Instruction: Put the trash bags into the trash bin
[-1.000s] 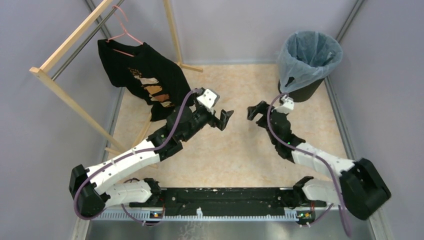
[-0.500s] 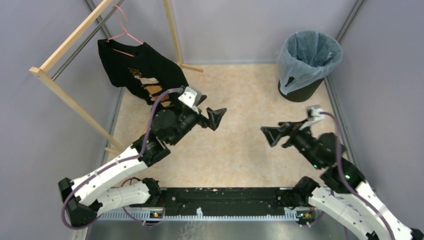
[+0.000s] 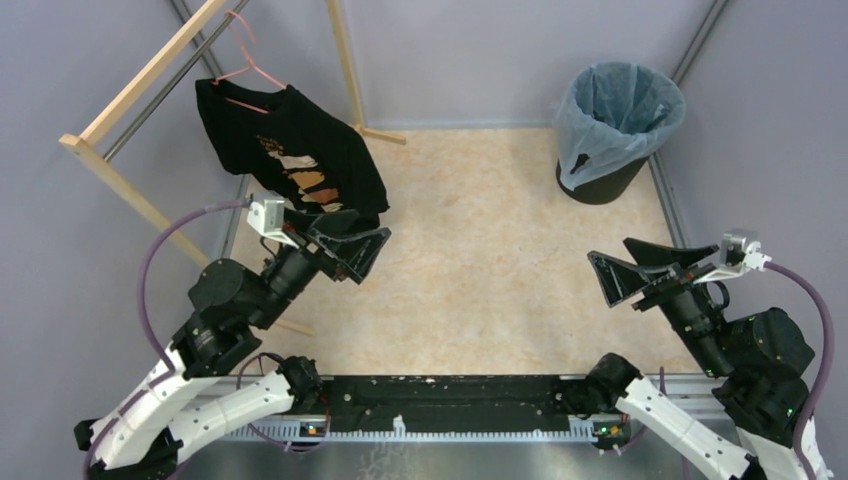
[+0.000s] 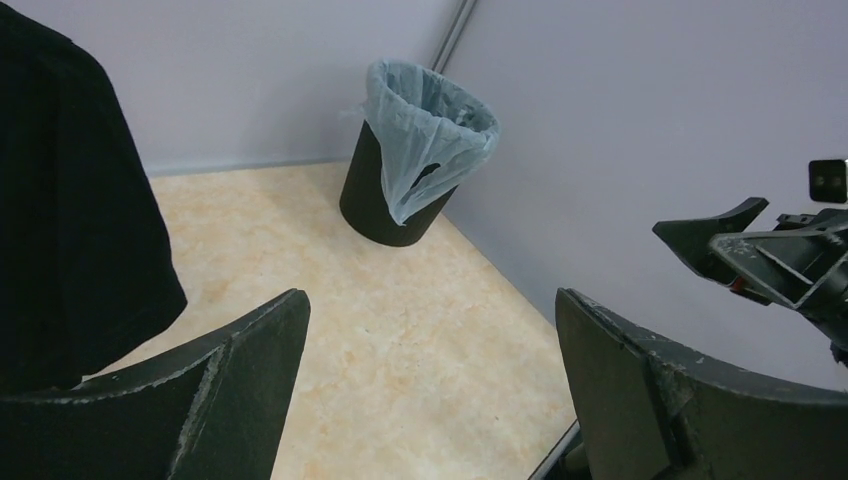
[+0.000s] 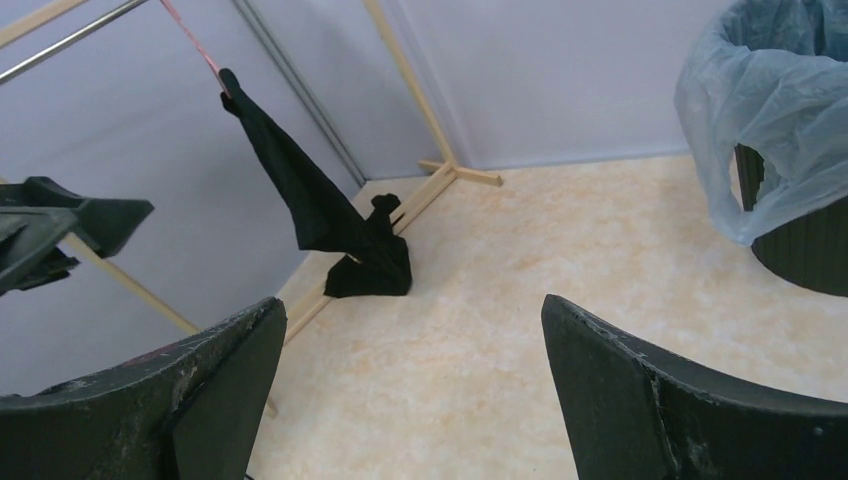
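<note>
Both left claw (image 3: 362, 240) and right claw (image 3: 615, 266) gape empty; trash bag (image 3: 612, 112) lines upright trash bin (image 3: 602, 186).

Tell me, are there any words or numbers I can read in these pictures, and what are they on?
No text can be read anywhere.
On the T-shirt: an orange and cream print, too blurred to tell whether it holds words.
On the bin and the bag: no label or sign shows.

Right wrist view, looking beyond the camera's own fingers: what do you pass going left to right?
left gripper → black T-shirt → trash bin, lined with the pale-blue trash bag
</note>
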Tool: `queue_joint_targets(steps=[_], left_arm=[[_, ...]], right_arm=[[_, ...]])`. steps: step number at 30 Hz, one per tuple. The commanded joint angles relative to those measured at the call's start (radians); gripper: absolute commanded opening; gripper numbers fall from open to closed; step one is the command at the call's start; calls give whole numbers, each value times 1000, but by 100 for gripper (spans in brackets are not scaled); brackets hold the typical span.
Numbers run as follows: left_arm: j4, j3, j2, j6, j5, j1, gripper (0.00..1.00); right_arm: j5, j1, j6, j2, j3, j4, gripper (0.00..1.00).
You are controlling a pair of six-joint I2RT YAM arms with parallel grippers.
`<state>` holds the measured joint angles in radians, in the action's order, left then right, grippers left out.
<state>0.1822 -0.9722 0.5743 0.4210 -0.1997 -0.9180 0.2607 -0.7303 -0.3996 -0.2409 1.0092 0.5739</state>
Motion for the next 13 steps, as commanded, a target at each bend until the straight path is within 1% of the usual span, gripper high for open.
queue_joint_targets(steps=[1,7,10,13], left_arm=[[160,-100,-39,12,-37,-2,99],[184,-65,-87,30,-84,-2,99],[189,-50,-92,38,-89,-2,99],[181,-43,-94,43,-79,-2,99]], right_arm=[[27,-3,19,29,-15,14,99],[46,-3,-5,28,-41,0,99],[21,-3,-12,28,-53,5,99],[4,-3,1,-4,-31,43,99]])
